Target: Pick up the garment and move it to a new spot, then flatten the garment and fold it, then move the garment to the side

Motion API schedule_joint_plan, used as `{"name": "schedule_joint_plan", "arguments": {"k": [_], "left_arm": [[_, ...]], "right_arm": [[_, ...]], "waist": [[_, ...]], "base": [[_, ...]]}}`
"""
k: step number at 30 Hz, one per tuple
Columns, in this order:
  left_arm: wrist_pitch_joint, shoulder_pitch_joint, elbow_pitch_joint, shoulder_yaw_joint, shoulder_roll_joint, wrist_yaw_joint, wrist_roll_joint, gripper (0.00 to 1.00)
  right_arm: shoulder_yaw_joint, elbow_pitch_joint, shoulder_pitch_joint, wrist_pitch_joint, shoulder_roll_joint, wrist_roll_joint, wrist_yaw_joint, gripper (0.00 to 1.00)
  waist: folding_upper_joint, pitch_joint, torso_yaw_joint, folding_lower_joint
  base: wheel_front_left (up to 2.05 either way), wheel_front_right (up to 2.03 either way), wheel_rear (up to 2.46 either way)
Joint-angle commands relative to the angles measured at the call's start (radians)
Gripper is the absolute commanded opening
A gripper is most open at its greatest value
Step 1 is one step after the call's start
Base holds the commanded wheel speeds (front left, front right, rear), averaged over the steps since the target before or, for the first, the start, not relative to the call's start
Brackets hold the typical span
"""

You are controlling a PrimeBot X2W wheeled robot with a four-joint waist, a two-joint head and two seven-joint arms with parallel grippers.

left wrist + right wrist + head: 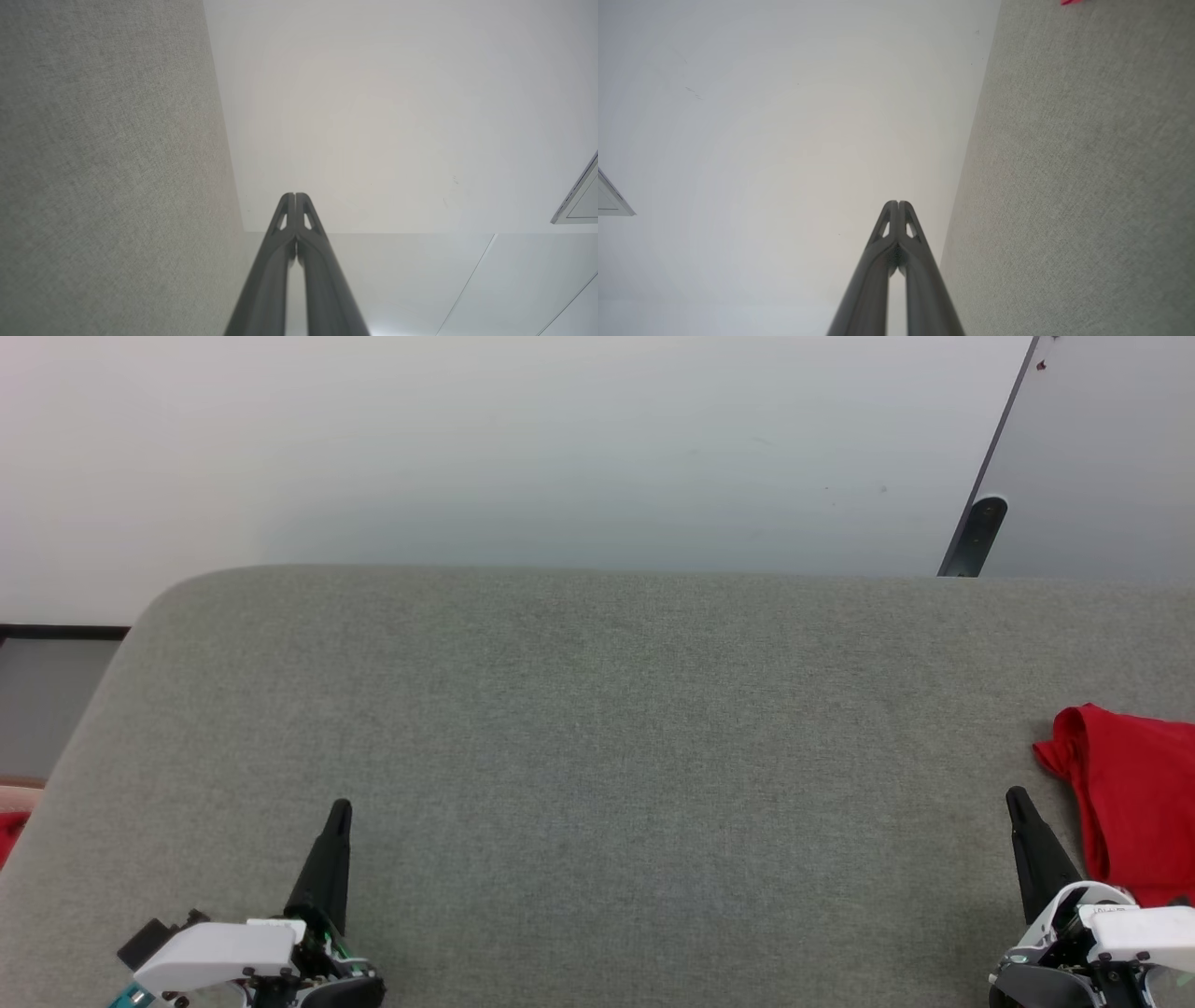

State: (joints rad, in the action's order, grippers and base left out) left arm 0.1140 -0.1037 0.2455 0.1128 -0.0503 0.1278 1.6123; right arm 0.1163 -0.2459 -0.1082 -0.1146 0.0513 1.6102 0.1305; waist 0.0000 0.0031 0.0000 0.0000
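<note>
Garment (1134,803), red bunch cut off at right edge, grey surface (597,756), both jaws pressed together, empty

It was a plain indoor room, too bare to tell a test space from a sparsely furnished home. A wide surface covered in grey woven fabric (597,756), rounded at its far-left corner, took up the near ground like an upholstered seat or padded table. Beyond its far edge rose a smooth white wall (467,448), marked only by a few small scuffs. At the far right was a grey panel (1102,457) with a dark edge. At the left, past the fabric, was a dark-framed grey pane (51,700).
</note>
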Motion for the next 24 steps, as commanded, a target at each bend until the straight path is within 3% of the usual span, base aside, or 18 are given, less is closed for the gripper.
{"name": "schedule_joint_plan", "arguments": {"k": [1, 24], "left_arm": [[0.002, -0.011, 0.002, 0.003, 0.001, 0.007, 0.003, 0.00], [0.002, -0.011, 0.002, 0.004, 0.001, 0.007, 0.002, 0.00]], "right_arm": [[-0.004, -0.001, -0.002, -0.001, -0.004, 0.005, 0.000, 0.00], [-0.004, -0.001, -0.002, 0.000, -0.004, 0.005, 0.000, 0.00]], "waist": [[0.0000, 0.000, 0.000, 0.0000], [0.0000, 0.000, 0.000, 0.0000]], "base": [[0.00, 0.00, 0.00], [0.00, 0.00, 0.00]]}}
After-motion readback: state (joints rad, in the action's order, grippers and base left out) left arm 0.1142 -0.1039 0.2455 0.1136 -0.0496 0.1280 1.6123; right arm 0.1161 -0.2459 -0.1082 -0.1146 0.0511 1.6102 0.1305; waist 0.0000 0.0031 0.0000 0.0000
